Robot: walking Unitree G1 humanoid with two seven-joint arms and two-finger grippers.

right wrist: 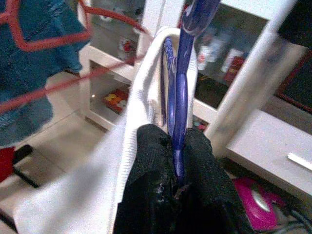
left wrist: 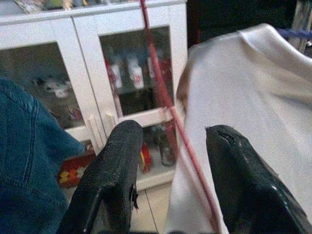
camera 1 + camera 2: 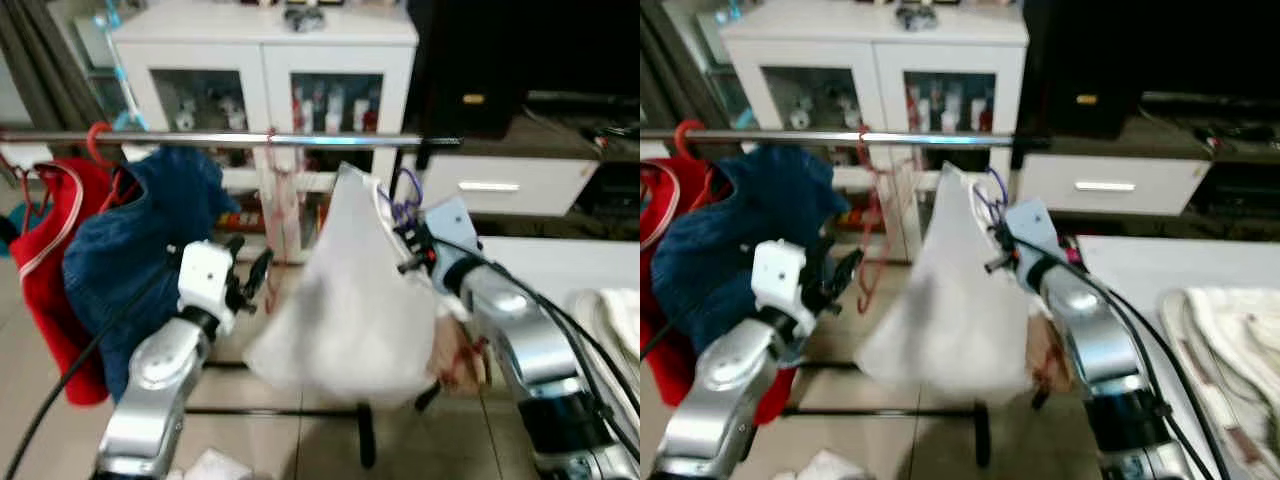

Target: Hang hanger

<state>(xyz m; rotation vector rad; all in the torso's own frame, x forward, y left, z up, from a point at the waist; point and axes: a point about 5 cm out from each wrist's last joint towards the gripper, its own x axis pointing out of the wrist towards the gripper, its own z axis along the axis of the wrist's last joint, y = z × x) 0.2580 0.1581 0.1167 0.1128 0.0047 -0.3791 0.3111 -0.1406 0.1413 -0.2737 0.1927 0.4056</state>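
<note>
Our right gripper point(image 1: 176, 161) jaws clench the blue plastic hanger point(image 1: 181, 92), mostly hidden under its white cloth garment point(image 3: 350, 300); our left gripper point(image 2: 170, 180) jaws gape, released.

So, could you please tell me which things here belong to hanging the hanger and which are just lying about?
Belongs to the job:
- blue hanger, pinched in the right gripper
- white garment on it
- clothes rail

Just lying about:
- blue jacket
- red garment
- empty red hanger
- white cabinet
- left gripper, jaws open
</note>
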